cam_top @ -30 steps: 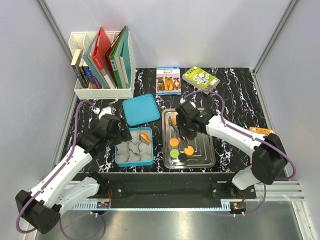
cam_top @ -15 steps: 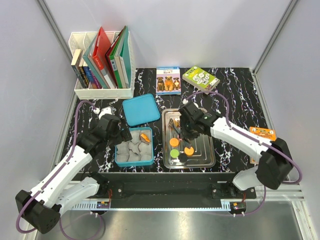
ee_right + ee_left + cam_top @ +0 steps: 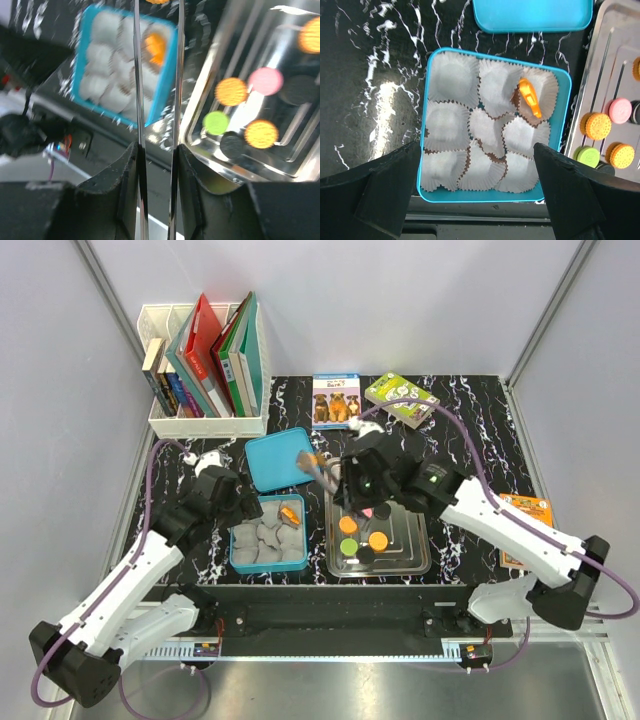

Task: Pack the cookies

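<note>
Here's the right gripper (image 3: 156, 155), clamped tight on the metal tongs (image 3: 137, 75). Its arm stretches in from the lower right to centre frame, and an orange cookie (image 3: 316, 461) is pinched at the tips, right by the teal lid (image 3: 275, 462). More cookies (image 3: 377, 539) sit on the steel tray (image 3: 412, 540) just below. The left gripper (image 3: 477, 165) hangs wide open over the teal box (image 3: 480, 196), with a second orange cookie (image 3: 530, 97) tilted in its upper-right paper cup (image 3: 547, 87).

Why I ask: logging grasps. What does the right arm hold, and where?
The right gripper clamps tongs in its jaws, well behind their tips, which carry an orange cookie.
</note>
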### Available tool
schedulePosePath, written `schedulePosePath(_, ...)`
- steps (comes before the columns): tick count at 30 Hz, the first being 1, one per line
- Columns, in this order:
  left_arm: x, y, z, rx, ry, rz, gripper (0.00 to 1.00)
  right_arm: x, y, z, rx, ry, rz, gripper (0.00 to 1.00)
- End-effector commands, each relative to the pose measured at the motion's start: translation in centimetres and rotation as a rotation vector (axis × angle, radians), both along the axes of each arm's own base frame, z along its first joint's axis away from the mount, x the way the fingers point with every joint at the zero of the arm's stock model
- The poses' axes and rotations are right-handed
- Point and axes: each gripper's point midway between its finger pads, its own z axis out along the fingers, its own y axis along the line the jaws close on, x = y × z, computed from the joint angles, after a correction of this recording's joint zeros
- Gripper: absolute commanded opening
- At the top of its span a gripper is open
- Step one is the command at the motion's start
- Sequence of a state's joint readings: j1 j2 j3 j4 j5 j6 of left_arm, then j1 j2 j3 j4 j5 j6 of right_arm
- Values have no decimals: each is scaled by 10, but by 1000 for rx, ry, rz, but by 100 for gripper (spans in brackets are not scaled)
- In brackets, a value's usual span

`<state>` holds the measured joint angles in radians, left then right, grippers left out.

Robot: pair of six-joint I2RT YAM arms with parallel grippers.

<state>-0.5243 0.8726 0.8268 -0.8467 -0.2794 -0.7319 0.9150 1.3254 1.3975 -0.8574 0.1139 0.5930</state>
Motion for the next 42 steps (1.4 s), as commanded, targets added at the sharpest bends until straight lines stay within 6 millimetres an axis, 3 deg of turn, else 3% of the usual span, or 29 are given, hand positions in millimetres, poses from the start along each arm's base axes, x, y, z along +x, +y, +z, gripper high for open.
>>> schedulePosePath(1, 11, 13, 31, 8, -95, 82, 99, -32, 43, 0, -12, 19, 135, 0)
schedulePosePath(5, 7, 22, 39, 5, -125, 118, 99, -45, 66, -21, -44, 51, 185, 0)
schedulePosePath(11, 2, 27, 43, 1, -147, 119, 99, -48, 84, -41, -52, 78, 217, 0)
schedulePosePath(20, -1, 25, 31, 6, -113, 98, 99, -48, 109, -48, -47, 90, 265, 0)
schedulePosePath(28, -4, 25, 25, 10, -101, 95, 99, -48, 118, -62, -69, 106, 280, 0)
schedulePosePath(32, -4, 25, 25, 5, -101, 94, 99, -43, 116, -67, -95, 89, 267, 18)
schedulePosePath(33, -5, 25, 25, 5, -101, 92, 99, -42, 115, -68, -98, 90, 264, 30)
schedulePosePath(39, -5, 25, 25, 4, -104, 92, 99, -37, 111, -60, -101, 59, 240, 57)
schedulePosePath(42, -5, 25, 24, 4, -101, 95, 99, -35, 108, -55, -97, 42, 231, 64)
